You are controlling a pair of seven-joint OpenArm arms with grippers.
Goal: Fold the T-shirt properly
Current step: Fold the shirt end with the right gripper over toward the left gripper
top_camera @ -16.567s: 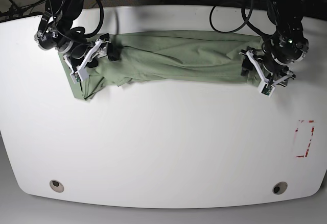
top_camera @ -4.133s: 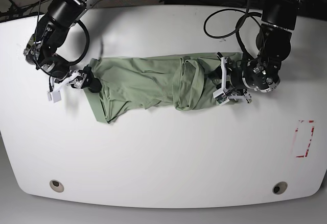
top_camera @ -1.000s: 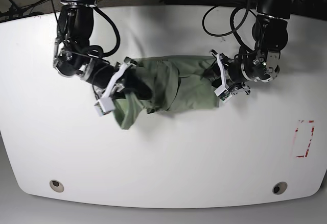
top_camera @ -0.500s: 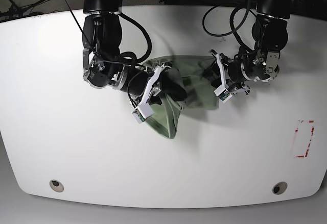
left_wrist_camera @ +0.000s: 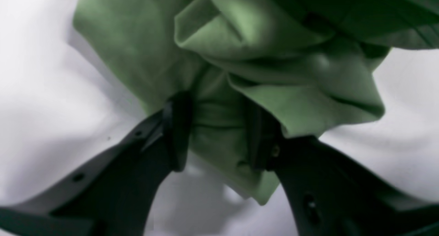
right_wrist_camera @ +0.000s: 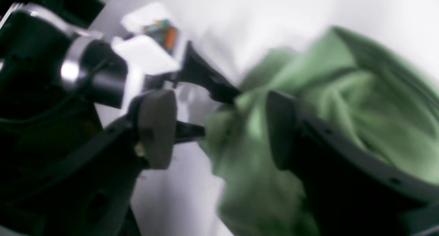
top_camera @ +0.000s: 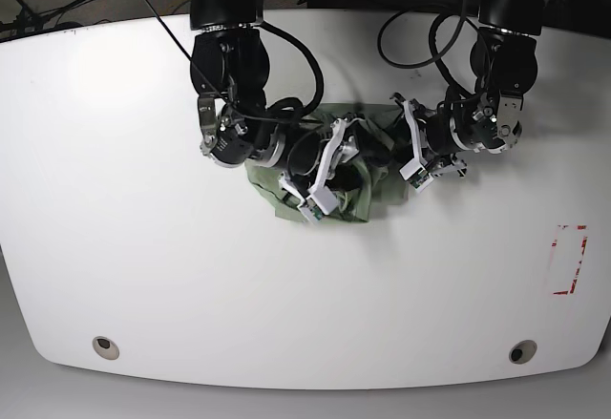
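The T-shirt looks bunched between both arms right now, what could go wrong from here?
The T-shirt lies as a crumpled heap, so the fold may set crooked. The right gripper stands open with cloth between its fingers and might drag it when withdrawing. The left gripper pinches several layers, and the two grippers sit close enough to collide.

No readable text, label, brand or number anywhere. Only mark: a red dashed rectangle (top_camera: 570, 259) near the right edge of the white table (top_camera: 305, 285), no lettering legible.
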